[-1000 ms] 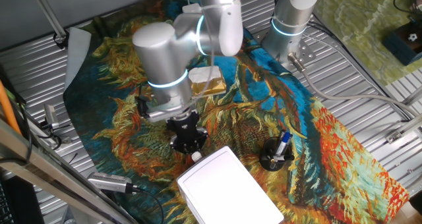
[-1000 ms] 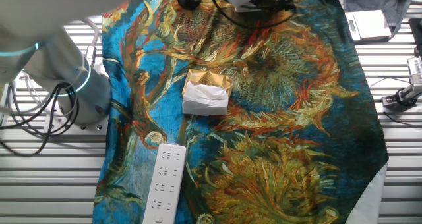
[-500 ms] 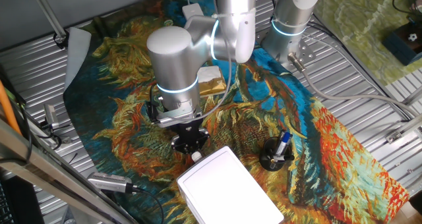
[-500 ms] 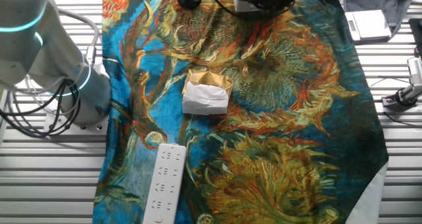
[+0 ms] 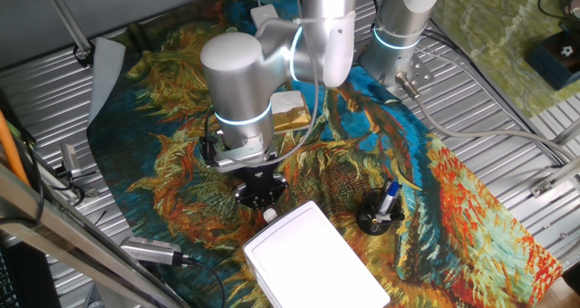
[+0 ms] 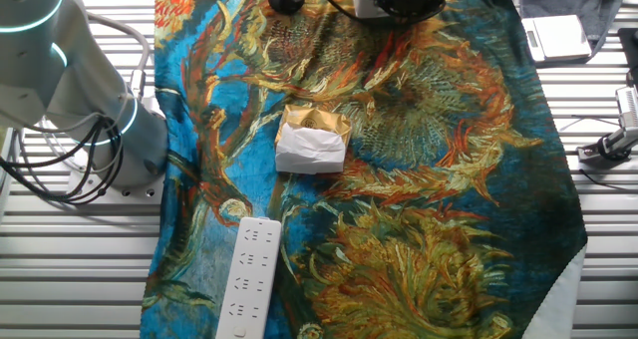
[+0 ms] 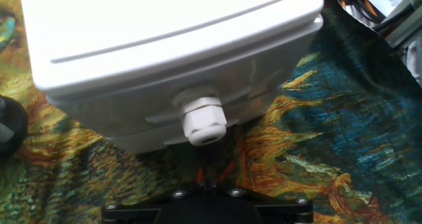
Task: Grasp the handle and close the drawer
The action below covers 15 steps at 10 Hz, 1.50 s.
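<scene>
One black two-finger end effector (image 5: 262,197) sits at the hand view's bottom edge; its fingers are out of sight, so whether they are apart I cannot tell. Just beyond, at frame centre, one small white rounded plastic handle (image 7: 204,119) projects from one shallow white plastic drawer (image 7: 165,99), seemingly nearly closed. Best to centre squarely on the knob before clamping, then push straight.

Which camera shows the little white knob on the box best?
The hand view: the handle fills the middle, sticking out of the drawer front. One fixed view shows it only as a tiny white dot below the gripper. The other fixed view does not show it at all.
</scene>
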Tool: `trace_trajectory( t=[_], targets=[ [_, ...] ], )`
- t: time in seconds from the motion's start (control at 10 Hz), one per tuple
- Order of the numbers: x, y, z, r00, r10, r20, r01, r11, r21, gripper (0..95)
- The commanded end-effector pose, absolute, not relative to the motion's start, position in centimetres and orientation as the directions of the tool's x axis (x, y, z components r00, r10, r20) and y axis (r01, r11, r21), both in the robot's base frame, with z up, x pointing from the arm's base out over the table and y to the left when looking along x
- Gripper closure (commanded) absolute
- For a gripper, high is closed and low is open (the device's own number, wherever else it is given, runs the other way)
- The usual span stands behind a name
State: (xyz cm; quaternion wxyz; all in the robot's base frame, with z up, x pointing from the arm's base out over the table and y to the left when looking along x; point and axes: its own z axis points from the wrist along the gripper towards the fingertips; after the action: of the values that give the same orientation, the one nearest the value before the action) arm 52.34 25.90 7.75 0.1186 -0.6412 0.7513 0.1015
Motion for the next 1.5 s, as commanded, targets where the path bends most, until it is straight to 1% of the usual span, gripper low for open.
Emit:
trace_trajectory(
  t=[0.1, 1.5],
  targets=[
    [52.40, 25.85, 7.64, -0.144, -0.943, -0.299, -0.988, 0.154, -0.010, 95.0],
    [52.66, 26.69, 7.13, -0.146, -0.944, -0.296, -0.988, 0.155, -0.009, 95.0]
  ],
)
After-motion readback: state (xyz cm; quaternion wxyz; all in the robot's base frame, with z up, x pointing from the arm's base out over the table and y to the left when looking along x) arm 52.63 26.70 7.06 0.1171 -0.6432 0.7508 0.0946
